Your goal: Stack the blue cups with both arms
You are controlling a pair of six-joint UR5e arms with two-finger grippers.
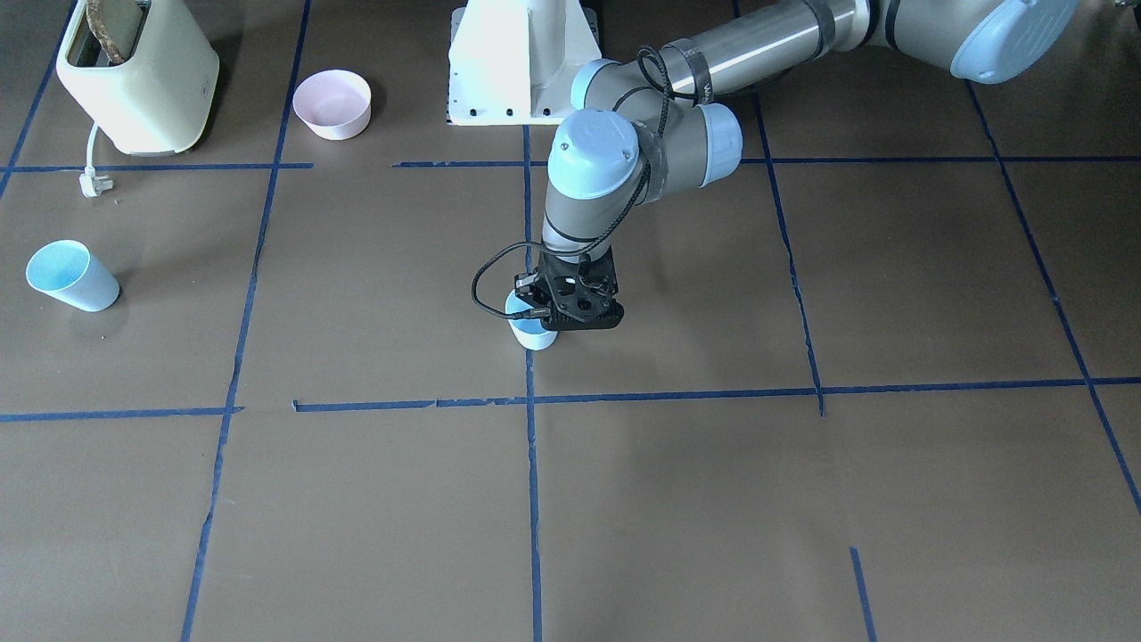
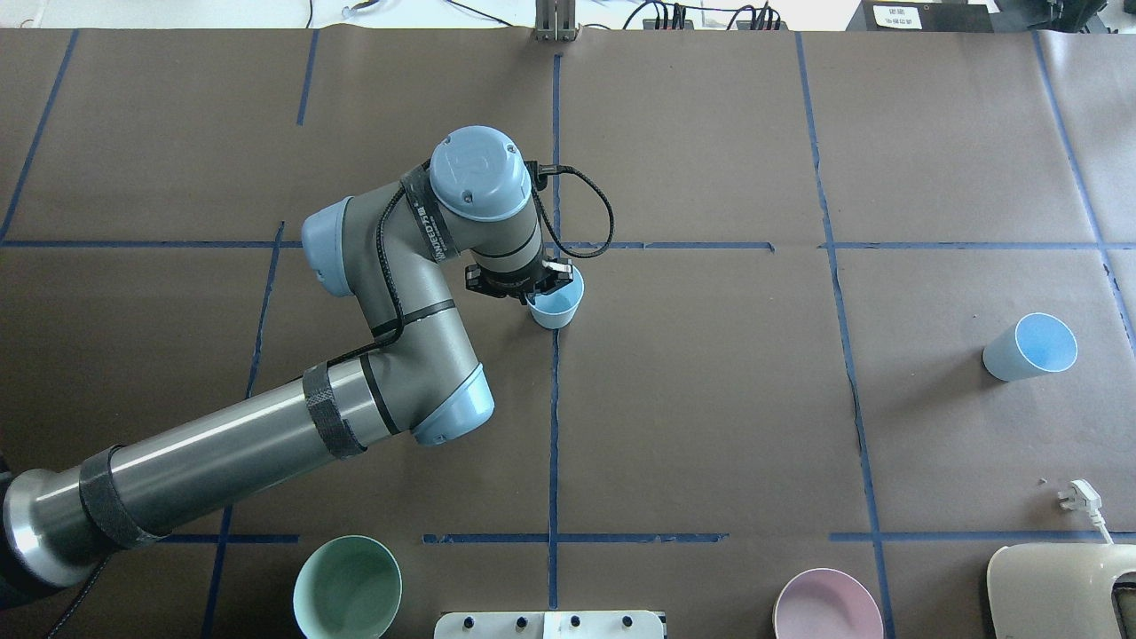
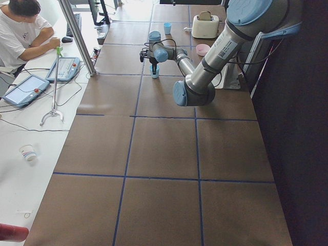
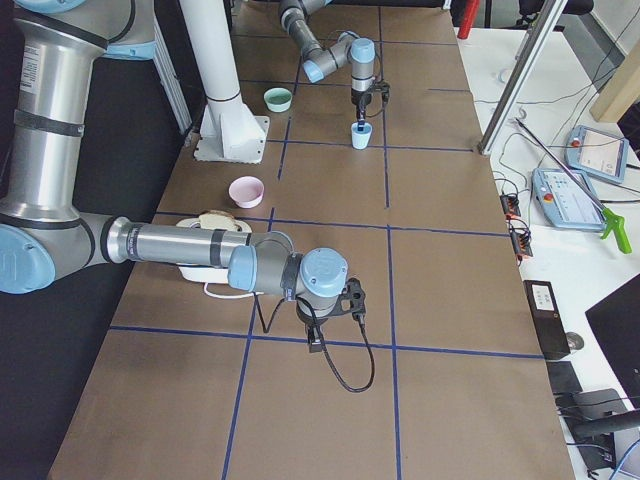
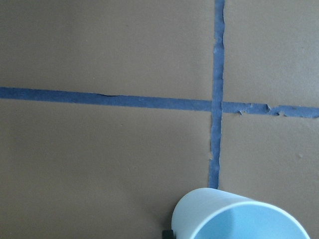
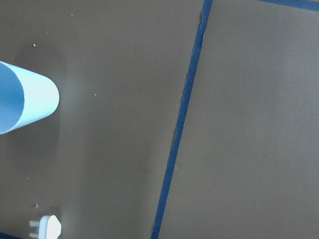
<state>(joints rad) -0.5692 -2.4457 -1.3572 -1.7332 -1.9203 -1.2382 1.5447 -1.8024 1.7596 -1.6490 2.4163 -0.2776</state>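
One blue cup point(image 2: 556, 307) stands upright on the centre tape line. My left gripper point(image 2: 550, 277) points straight down at its rim and looks shut on the cup's wall; in the front view the gripper point(image 1: 560, 314) covers part of this cup point(image 1: 533, 335). The left wrist view shows the cup point(image 5: 239, 219) at the bottom edge. The second blue cup point(image 2: 1029, 347) stands alone at the table's right side, also seen in the front view point(image 1: 71, 276) and the right wrist view point(image 6: 22, 102). My right gripper point(image 4: 350, 298) shows only in the exterior right view; it is open.
A mint-green bowl point(image 2: 348, 586) and a pink bowl point(image 2: 827, 605) sit near the robot's base. A cream toaster point(image 1: 138, 76) with its loose plug point(image 1: 92, 183) stands by the second cup. The white pedestal point(image 1: 521, 62) is at the robot's edge. An operator point(image 3: 23, 31) sits beyond the table.
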